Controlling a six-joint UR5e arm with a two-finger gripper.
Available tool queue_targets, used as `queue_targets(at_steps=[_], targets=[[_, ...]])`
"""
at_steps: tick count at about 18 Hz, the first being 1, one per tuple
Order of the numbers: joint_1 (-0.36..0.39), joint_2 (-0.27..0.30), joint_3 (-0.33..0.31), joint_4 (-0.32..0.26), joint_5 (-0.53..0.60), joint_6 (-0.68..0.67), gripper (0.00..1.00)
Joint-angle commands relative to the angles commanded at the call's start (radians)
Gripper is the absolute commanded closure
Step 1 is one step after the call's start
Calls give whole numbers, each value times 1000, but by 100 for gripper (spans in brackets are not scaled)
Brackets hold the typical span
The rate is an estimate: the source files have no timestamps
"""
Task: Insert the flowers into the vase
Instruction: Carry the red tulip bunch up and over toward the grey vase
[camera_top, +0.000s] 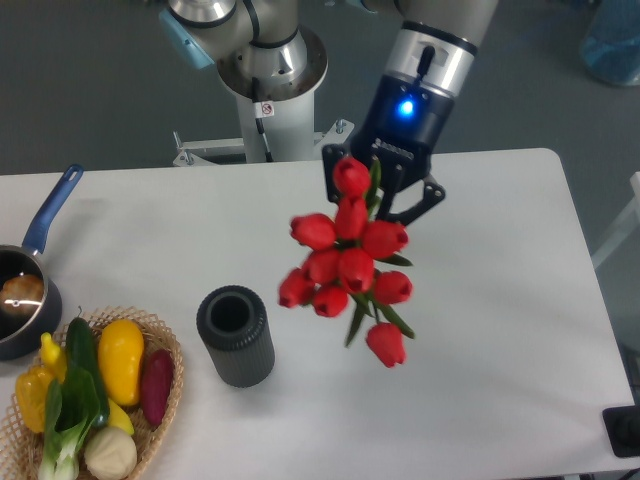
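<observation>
White table (520, 300) is lying under your gripper (385, 190), which is clamping the flowers (345, 270) in the air, right of the vase (236, 335). You are mid-carry; next, center them over its mouth.

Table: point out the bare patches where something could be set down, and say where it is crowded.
Bare patches on the table: the right half beyond the flowers held in the pincer, the far strip between the saucepan and the arm, and the near edge right of the vase. Crowded: the near-left corner, with the basket of vegetables.
</observation>
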Motion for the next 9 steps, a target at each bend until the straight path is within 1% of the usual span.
queue_targets(at_steps=[3, 4, 5, 6, 7, 9], targets=[[-5, 45, -46, 3, -8, 9, 100], [-6, 55, -63, 21, -9, 14, 100], [-9, 57, -86, 56, -22, 23, 100], [-11, 58, -110, 89, -61, 32, 100], [-11, 60, -126, 103, -112, 40, 100], [-11, 68, -144, 104, -169, 63, 100]])
